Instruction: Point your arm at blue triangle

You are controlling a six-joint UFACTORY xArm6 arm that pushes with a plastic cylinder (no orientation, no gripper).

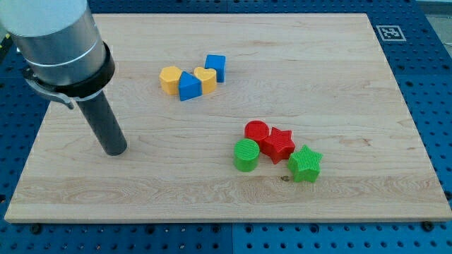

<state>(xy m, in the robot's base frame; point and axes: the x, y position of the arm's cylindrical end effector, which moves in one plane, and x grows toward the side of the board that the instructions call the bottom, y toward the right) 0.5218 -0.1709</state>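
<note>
The blue triangle [188,86] sits in a cluster at the upper middle of the wooden board [339,70]. A yellow hexagon [171,79] touches it on the view's left and a yellow heart [205,80] on its right. A blue cube [216,68] stands just up and right of the heart. My tip [114,150] rests on the board at the view's left, well down and left of the blue triangle, touching no block.
A second cluster lies lower right of centre: a red cylinder [256,132], a red star [278,144], a green cylinder [246,154] and a green star [305,163]. A printed marker [389,32] sits at the board's top right corner.
</note>
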